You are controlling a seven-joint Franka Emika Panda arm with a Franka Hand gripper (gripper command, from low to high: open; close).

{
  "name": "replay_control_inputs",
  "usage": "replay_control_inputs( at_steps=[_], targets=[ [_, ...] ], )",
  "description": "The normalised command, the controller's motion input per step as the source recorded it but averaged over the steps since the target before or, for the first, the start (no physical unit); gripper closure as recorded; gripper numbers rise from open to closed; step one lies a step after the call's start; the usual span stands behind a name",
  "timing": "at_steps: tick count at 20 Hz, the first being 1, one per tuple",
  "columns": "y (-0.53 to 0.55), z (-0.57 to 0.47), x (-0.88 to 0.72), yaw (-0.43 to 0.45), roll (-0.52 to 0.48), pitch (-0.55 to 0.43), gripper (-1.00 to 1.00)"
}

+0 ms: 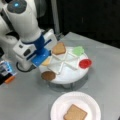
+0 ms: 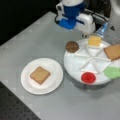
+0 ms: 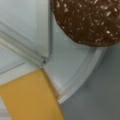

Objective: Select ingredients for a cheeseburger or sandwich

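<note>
A white divided tray (image 1: 65, 76) holds the ingredients in both front views: a yellow-orange cheese square (image 1: 46, 61), a dark brown patty (image 1: 48, 75), a tan bread square (image 1: 59, 48), a green leaf (image 1: 78, 50) and a red disc (image 1: 85, 63). My blue gripper (image 1: 42, 58) hangs just over the cheese (image 2: 94, 40) at the tray's edge, with nothing seen in it. The wrist view looks down on the cheese (image 3: 27, 97) and the patty (image 3: 87, 20); no fingers show there. A second bread square (image 2: 40, 75) lies alone on a white paper plate (image 2: 27, 86), apart from the tray.
The tray (image 2: 75, 67) and the plate (image 1: 58, 105) stand on a grey table. The arm's white base (image 1: 10, 42) rises behind the tray. A small lit device with an orange part (image 1: 7, 72) sits at a front view's left edge.
</note>
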Motion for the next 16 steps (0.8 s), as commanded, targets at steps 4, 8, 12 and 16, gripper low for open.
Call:
replay_control_inputs(
  at_steps=[4, 8, 12, 16],
  targets=[
    [-0.16, -0.23, -0.10, 0.084, 0.010, -0.084, -1.00],
    [-0.31, -0.26, -0.03, 0.111, 0.179, -0.153, -1.00],
    [-0.30, -0.19, 0.06, 0.038, 0.258, -0.193, -1.00],
    [-0.22, -0.08, 0.12, 0.011, 0.301, -0.089, -1.00]
  ],
)
